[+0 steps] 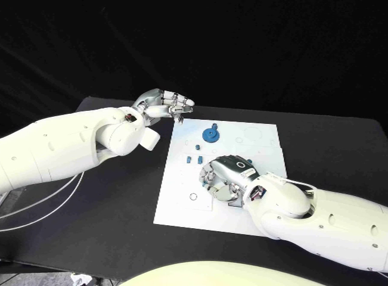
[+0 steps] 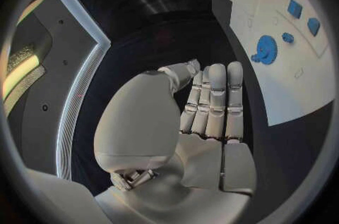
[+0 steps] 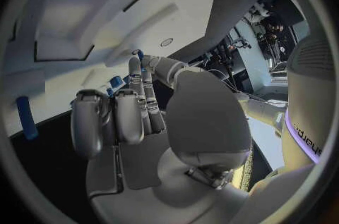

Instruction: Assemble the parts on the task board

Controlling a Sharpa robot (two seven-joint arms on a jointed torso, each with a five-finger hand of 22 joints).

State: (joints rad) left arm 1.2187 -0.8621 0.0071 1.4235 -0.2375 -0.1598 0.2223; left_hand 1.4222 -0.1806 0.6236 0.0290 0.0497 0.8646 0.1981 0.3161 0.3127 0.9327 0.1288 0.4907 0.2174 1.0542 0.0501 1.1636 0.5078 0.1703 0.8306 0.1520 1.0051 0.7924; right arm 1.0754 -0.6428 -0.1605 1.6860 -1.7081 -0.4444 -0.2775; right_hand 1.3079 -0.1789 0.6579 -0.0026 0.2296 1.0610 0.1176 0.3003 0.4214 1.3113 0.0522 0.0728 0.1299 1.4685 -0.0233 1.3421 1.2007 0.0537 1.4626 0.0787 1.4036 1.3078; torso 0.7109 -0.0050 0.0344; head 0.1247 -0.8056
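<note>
Several blue parts [image 1: 210,136] lie on our white task board [image 1: 181,199], mid-tabletop. Our right hand [image 1: 226,176] rests over it, fingers apart, most likely holding something. Our left hand [image 1: 164,104] hovers beyond its far corner, fingers fairly straight, empty.

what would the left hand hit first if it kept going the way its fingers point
Probably the near corner of the task board. The left hand holds nothing and points its fingers that way over bare black table; the blue gear lies further in. Its height above the table is unclear.
</note>
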